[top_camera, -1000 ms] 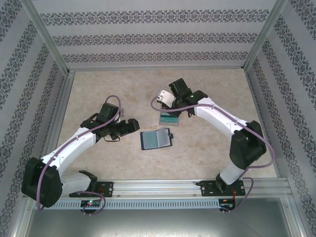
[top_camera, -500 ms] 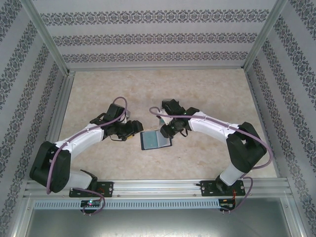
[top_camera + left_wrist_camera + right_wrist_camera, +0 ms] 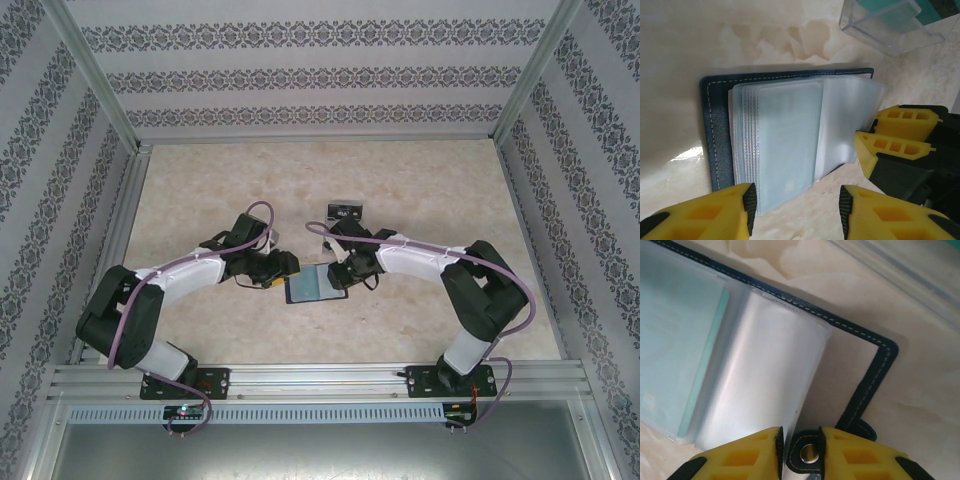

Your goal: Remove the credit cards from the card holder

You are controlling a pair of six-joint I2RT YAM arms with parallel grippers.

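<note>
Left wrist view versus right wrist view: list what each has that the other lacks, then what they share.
Left wrist: the left gripper, open, near the ridged edges of the stacked clear sleeves. Right wrist: the black clasp tab with its metal snap, between the right gripper's parted fingers. Both: the slate-blue folding card holder, a pale teal card in its sleeve, the beige table.

The card holder [image 3: 715,125] showed a grained, matt leather-look cover, its sleeves [image 3: 850,120] frosted clear plastic (faintly glossy). A shiny metal snap [image 3: 808,453] sat at 6 o'clock in the right wrist view; the table [image 3: 685,45] gleamed like polished stone, a clear plastic box [image 3: 890,35] at the holder's 1 o'clock.
</note>
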